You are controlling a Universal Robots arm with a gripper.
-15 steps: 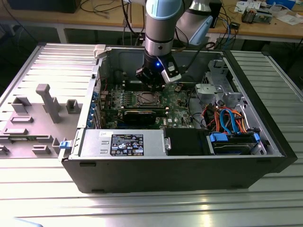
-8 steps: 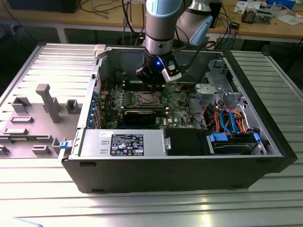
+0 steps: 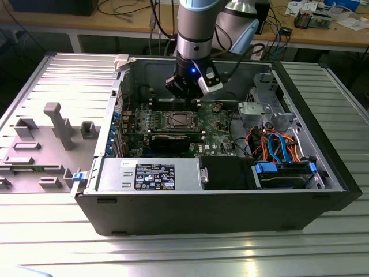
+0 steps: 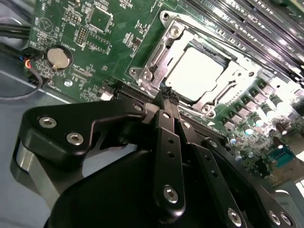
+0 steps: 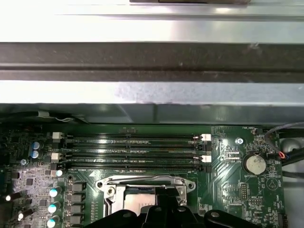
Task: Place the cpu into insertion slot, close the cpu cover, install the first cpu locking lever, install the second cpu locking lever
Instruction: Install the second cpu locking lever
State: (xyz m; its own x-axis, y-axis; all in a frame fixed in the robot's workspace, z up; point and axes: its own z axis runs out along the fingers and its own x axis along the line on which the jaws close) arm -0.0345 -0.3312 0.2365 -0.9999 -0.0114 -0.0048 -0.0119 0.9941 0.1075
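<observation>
The claw (image 4: 167, 97) had its fingers pressed together with nothing in them, hovering just above the socket's far edge. Right by the tips, the cpu (image 4: 194, 71) sat in the insertion slot (image 4: 153, 66), with the cpu cover (image 4: 219, 90) down around it.

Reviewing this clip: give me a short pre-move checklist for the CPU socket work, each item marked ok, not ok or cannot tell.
1. cpu seated in the insertion slot: ok, silver top lies inside it.
2. cpu cover down over the chip: ok, frame lies around it.
3. Locking levers latched: cannot tell.
4. gripper empty: ok, fingertips together, nothing between them.
5. Gripper above the socket, beside the memory slots: ok.
</observation>
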